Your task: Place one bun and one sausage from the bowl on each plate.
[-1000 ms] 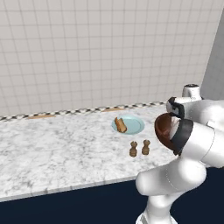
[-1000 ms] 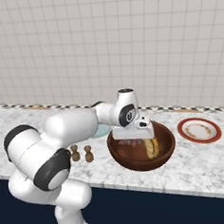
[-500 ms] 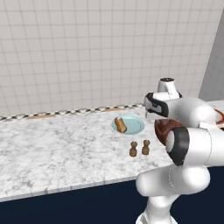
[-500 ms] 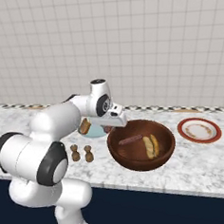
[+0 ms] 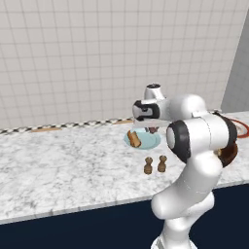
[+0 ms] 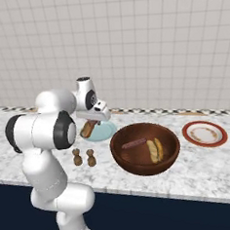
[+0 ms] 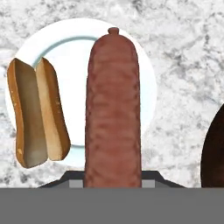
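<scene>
My gripper (image 6: 95, 120) is shut on a reddish-brown sausage (image 7: 113, 109), which hangs just above the pale blue plate (image 7: 144, 78). A golden split bun (image 7: 37, 111) lies on that plate's left part in the hand view, beside the held sausage and apart from it. The dark brown wooden bowl (image 6: 121, 158) stands to the right of the plate and holds another sausage (image 6: 134, 144) and another bun (image 6: 155, 150). The white plate with a red rim (image 6: 204, 133) lies bare at the far right. In the left base view the gripper (image 5: 152, 127) hovers over the blue plate (image 5: 146, 142).
Two small brown knobbed shakers (image 6: 84, 157) stand on the marble counter in front of the blue plate. A tiled wall runs behind the counter. The counter's front edge drops to a dark cabinet face. The bowl's rim (image 7: 214, 153) shows at the hand view's right edge.
The arm has swung left from above the bowl to above the pale blue plate, carrying the sausage with it. Bowl, plates and shakers have stayed put.
</scene>
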